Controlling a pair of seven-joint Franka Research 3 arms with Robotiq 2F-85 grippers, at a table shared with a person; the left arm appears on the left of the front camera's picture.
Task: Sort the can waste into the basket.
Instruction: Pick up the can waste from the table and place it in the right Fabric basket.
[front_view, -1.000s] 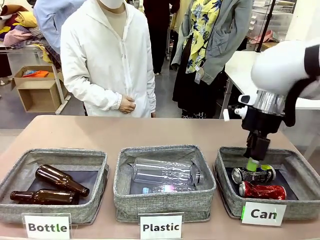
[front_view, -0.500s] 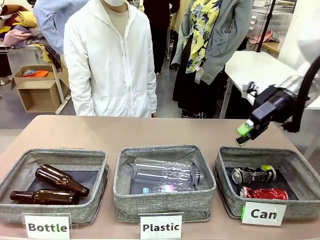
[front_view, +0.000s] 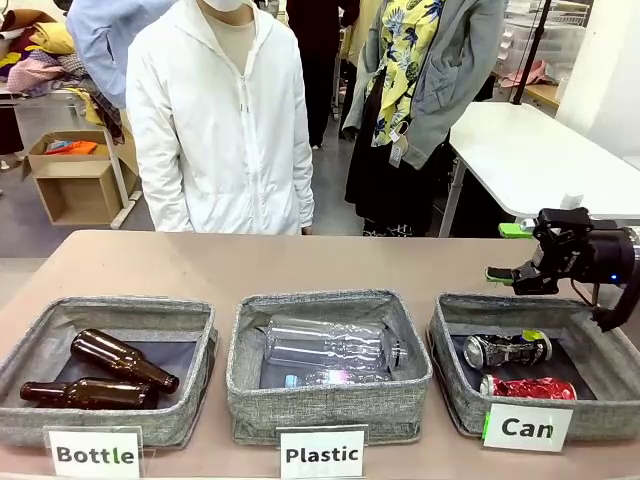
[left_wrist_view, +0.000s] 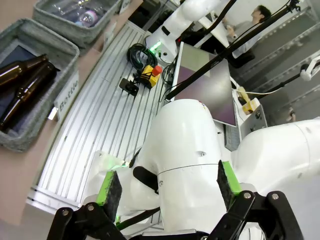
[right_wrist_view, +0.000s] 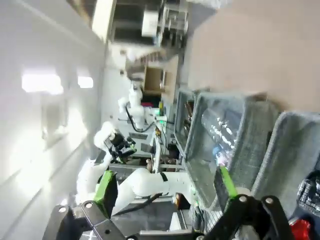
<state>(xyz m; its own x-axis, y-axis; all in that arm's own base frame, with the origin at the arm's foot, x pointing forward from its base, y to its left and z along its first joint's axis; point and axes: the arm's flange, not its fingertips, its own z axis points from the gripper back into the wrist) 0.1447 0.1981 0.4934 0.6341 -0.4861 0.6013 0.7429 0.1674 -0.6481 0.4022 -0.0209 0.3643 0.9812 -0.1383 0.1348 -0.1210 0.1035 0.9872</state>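
Observation:
The grey "Can" basket (front_view: 454, 318) stands at the table's right end. In it lie both cans, the black-and-silver one with its yellow-green end (front_view: 505, 349) behind the red one (front_view: 528, 387). My right gripper (front_view: 507, 252) hangs open and empty above the basket's far right rim, turned sideways with its fingers pointing left. In the right wrist view the right gripper (right_wrist_view: 165, 185) is open, with the basket's wall (right_wrist_view: 292, 145) and a bit of the red can (right_wrist_view: 301, 230) at the lower right. My left gripper (left_wrist_view: 167, 182) is open and empty, facing a white arm base.
The "Plastic" bin (front_view: 326, 395) with clear bottles sits mid-table. At the left end is the "Bottle" bin (front_view: 110, 425) with two brown bottles (front_view: 122, 360). A person in a white jacket (front_view: 220, 120) stands at the far edge.
My right gripper let go of the black-and-silver can in the "Can" basket, rose out of it and swung right, turning sideways. The person's hand dropped from their front.

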